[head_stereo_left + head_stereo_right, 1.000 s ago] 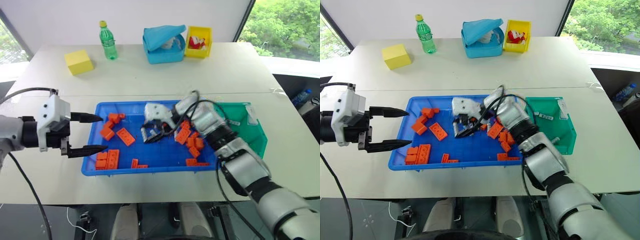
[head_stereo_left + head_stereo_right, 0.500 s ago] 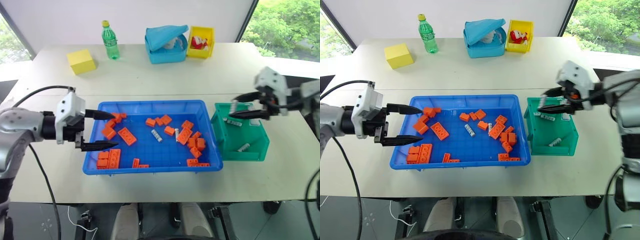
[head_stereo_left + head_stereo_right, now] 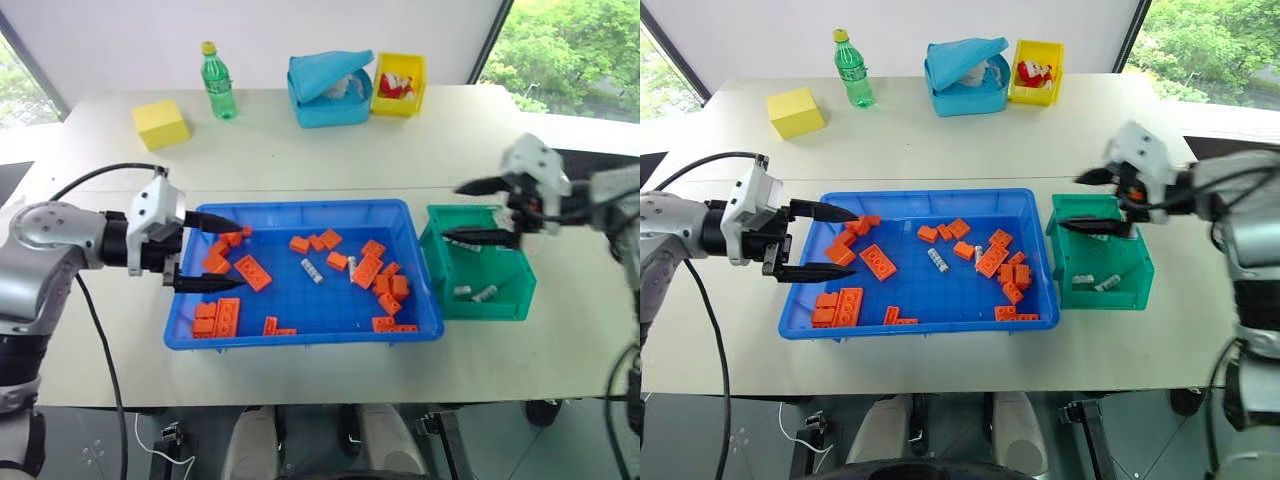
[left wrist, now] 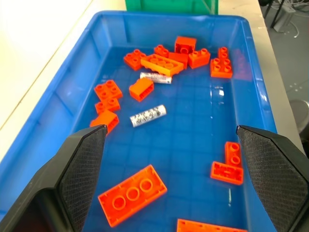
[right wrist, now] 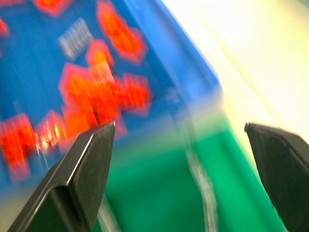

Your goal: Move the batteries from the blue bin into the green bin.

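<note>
Now the right gripper (image 3: 478,211) hangs over the green bin (image 3: 505,300) with jaws spread wide and empty, having swung there from the blue bin (image 3: 310,330); three batteries (image 3: 473,293) lie in the green bin. Two more (image 3: 313,270) rest mid-tray in the blue bin. The left gripper (image 3: 212,252), jaws apart, holds nothing at the blue bin's left end.

A lab or test room: pale white tables (image 3: 300,150) pushed together, bare white wall (image 3: 300,30), large windows (image 3: 570,45) onto trees
</note>
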